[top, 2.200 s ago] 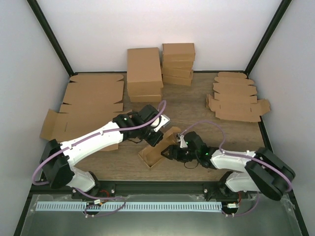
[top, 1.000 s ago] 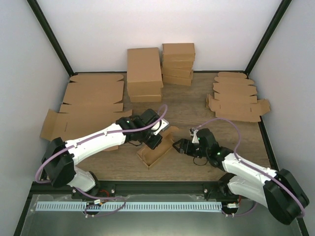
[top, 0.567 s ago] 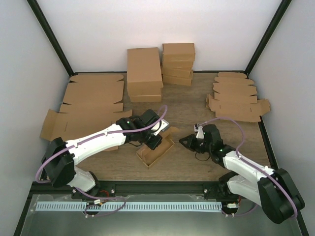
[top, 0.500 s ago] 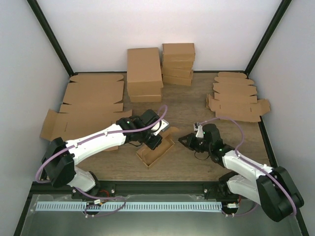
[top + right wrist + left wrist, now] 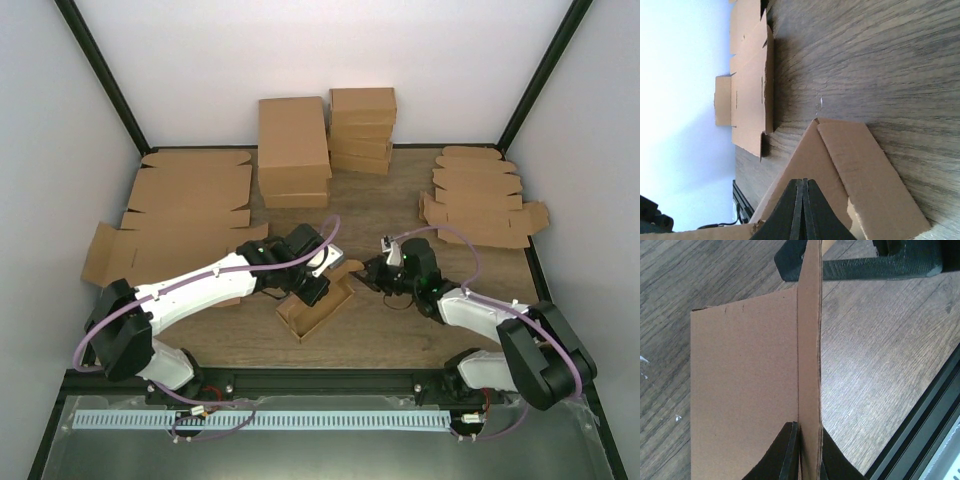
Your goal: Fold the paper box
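Paper box (image 5: 318,305) sits on the tabletop (image 5: 385,340) near front centre, with its long axis running near-left to far-right. Your left hand (image 5: 311,289) pinches one long wall upright, a narrow grip on the cardboard. Your right hand (image 5: 368,276) is fully closed and holds nothing, tips just beside the raised end flap (image 5: 350,268) at the box's far-right end. The box lies to its left. Right hand is nearer that flap, so it likely does the next push. Folded boxes (image 5: 362,130) are stacked far back.

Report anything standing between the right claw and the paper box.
Nothing visible does. The right claw, shut, points straight at the paper box and its raised end flap; the left claw pinches a side wall.
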Available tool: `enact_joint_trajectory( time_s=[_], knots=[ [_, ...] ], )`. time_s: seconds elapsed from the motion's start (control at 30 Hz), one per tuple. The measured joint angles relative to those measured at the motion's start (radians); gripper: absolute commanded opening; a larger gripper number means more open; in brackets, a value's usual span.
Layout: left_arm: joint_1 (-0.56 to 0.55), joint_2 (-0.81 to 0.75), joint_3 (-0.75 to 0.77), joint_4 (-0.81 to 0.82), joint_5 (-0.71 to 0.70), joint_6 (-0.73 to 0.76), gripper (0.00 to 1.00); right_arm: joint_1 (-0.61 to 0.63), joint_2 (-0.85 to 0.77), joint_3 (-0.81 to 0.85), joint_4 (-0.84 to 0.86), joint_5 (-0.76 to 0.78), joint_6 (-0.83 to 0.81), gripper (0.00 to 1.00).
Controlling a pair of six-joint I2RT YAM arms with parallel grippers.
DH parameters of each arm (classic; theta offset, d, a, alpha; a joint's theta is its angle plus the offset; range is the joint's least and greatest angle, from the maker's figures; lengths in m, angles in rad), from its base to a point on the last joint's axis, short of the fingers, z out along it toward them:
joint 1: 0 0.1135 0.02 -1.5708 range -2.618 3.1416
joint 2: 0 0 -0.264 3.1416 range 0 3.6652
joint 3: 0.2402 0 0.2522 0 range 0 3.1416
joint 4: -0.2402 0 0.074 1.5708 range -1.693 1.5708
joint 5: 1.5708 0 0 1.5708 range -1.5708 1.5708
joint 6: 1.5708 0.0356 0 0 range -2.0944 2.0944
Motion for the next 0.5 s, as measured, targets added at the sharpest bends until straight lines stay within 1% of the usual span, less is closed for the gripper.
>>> enact_joint_trajectory(
  time_s=[0.2, 0.5],
  knots=[
    [0.0, 0.002, -0.009, 0.01, 0.003, -0.001, 0.09, 0.031, -0.006, -0.008, 0.018, -0.012, 0.008, 0.01],
    [-0.002, 0.02, -0.018, 0.02, 0.022, -0.007, 0.09, 0.034, -0.021, -0.086, 0.038, -0.018, 0.031, 0.01]
  ],
)
